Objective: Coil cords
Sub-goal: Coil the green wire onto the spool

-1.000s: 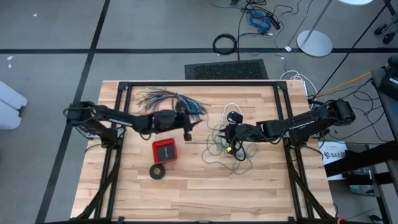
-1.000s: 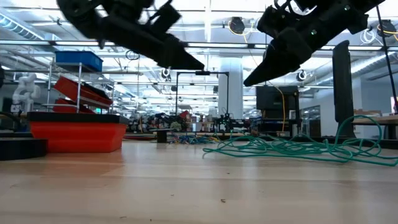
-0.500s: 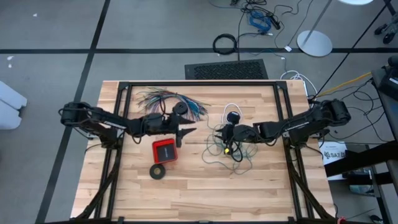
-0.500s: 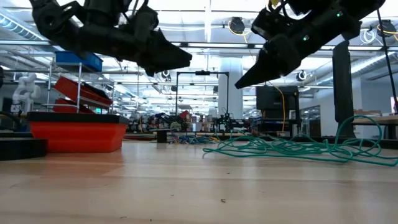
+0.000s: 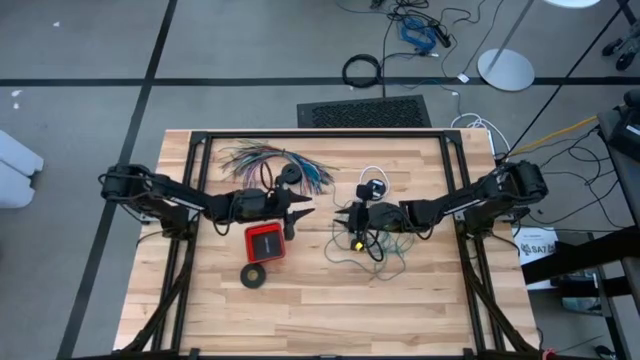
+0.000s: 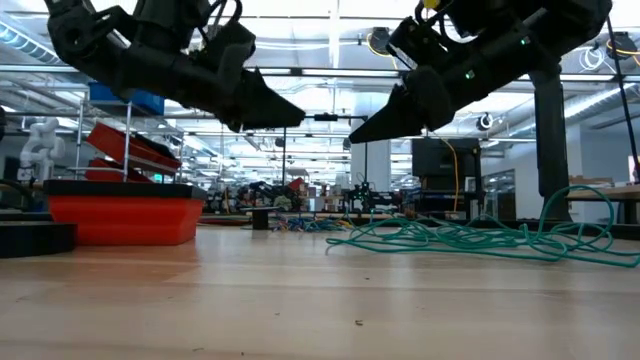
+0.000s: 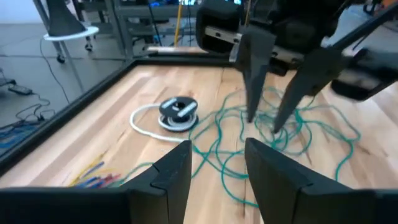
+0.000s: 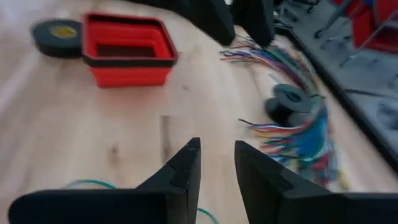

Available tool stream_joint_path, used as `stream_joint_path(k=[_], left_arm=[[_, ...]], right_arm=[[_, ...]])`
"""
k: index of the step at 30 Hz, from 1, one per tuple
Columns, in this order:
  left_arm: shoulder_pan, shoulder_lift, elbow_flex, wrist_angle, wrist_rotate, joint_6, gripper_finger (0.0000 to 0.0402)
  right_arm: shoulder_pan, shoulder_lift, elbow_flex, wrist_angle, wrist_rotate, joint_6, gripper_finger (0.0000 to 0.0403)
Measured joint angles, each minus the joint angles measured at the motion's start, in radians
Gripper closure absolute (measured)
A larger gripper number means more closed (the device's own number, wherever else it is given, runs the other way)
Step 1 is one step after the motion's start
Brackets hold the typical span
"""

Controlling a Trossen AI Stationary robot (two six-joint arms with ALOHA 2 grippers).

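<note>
Beside teal wire (image 7: 249, 143), white cord (image 7: 144, 123)

Bright overhead light, blurred wrist views

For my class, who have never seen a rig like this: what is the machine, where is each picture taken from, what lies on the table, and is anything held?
It is a robot with two dark arms at a wooden table. One picture looks straight down, one looks level across the table top, and two come from cameras on the wrists. On the table lie a loose teal wire, a white cord with a black round piece, a red tray, a black tape ring and a fan of coloured wires. The left gripper and right gripper hang open above the table, facing each other. Neither holds anything.
</note>
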Motion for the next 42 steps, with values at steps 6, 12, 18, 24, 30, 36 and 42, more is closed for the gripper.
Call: stream_joint_path(k=[6, 12, 18, 24, 30, 36, 42], left_arm=[[0.006, 0.045, 0.000, 0.000, -0.020, 0.000, 0.0245], [0.008, 0.073, 0.000, 0.026, -0.025, 0.011, 0.0245], [0.032, 0.078, 0.004, 0.139, -0.077, 0.122, 0.0245], [0.067, 0.078, 0.027, 0.195, -0.077, 0.168, 0.0245], [0.087, 0.078, 0.041, 0.198, -0.074, 0.160, 0.0245], [0.087, 0.078, 0.041, 0.235, -0.072, 0.160, 0.0245], [0.086, 0.078, 0.041, 0.317, -0.071, 0.158, 0.0245]], right_arm=[[0.012, 0.100, 0.001, 0.109, -0.079, 0.117, 0.0316], [0.036, 0.264, 0.001, 0.315, -0.080, 0.052, 0.0316], [0.034, 0.326, 0.009, 0.386, -0.076, 0.001, 0.0316], [0.033, 0.325, 0.010, 0.388, -0.073, -0.037, 0.0316], [0.034, 0.325, 0.010, 0.384, -0.073, 0.008, 0.0316], [0.036, 0.325, 0.010, 0.386, -0.077, 0.095, 0.0316], [0.054, 0.325, 0.010, 0.393, -0.077, 0.202, 0.0316]])
